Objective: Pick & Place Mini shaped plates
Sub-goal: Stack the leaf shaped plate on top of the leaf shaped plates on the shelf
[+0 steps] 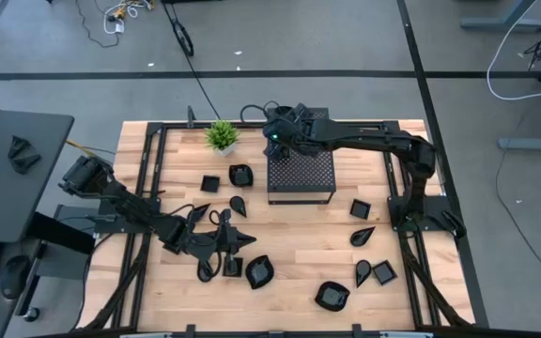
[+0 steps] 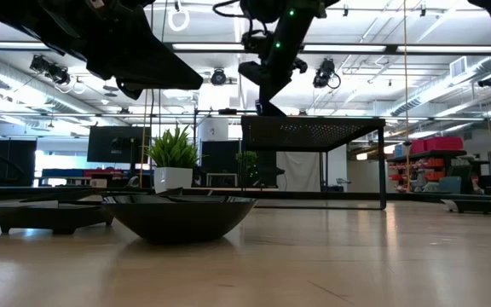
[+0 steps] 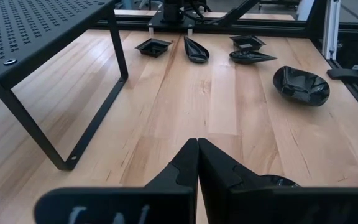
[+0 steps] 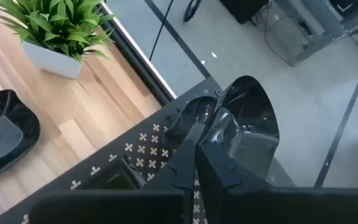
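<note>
Right gripper (image 4: 196, 155) sits over the far left corner of the perforated black metal stand (image 1: 301, 174), fingers pinched on the rim of a glossy teardrop plate (image 4: 247, 124); only its wrist view shows that grip. Left gripper (image 3: 197, 163) hangs low over the near left of the wooden table (image 1: 299, 239), fingers closed together, holding nothing. Other small black plates lie scattered across the boards, square (image 1: 360, 208) and leaf-shaped (image 1: 259, 271). Potted plant (image 1: 222, 137) stands far left. No readable writing.
</note>
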Controlling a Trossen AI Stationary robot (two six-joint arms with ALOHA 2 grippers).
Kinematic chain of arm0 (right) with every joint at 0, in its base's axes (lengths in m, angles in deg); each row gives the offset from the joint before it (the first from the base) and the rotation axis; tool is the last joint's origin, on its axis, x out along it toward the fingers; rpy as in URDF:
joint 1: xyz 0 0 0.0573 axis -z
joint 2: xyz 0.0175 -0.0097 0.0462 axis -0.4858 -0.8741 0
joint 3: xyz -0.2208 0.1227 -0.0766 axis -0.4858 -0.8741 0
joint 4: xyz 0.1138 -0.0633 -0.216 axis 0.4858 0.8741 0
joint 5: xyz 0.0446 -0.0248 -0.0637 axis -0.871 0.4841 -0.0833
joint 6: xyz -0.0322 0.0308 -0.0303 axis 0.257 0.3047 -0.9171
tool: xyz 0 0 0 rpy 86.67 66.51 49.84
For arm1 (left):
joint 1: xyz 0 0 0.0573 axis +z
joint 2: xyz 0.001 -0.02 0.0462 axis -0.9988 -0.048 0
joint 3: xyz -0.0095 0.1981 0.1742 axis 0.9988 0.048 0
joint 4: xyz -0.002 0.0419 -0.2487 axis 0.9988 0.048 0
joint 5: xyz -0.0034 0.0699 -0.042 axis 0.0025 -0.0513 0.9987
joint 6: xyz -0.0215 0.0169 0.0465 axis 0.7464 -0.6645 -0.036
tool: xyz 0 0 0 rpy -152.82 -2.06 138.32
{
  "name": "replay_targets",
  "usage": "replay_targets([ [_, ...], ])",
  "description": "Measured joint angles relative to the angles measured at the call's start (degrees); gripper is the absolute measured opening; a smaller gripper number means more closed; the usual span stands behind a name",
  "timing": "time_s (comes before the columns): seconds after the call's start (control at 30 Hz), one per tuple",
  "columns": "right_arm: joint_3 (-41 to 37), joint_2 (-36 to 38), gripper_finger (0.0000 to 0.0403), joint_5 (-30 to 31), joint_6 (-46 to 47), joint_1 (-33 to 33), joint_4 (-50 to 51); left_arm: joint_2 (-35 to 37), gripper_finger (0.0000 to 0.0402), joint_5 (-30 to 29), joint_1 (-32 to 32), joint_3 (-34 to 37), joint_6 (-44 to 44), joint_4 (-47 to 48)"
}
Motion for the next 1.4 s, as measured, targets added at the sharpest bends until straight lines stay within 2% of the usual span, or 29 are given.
replay_targets([
  [0.17, 0.04, -1.15, 0.0015, -2.69, 1.45, 1.33, -0.20, 0.00, 0.0014, 0.01, 0.00, 0.00, 0.01, -0.02],
  [1.4, 0.03, -2.04, 0.0018, -4.80, 1.18, 3.54, -1.34, -0.04, 0.0014, 0.01, 0.00, 0.00, 0.06, -0.07],
])
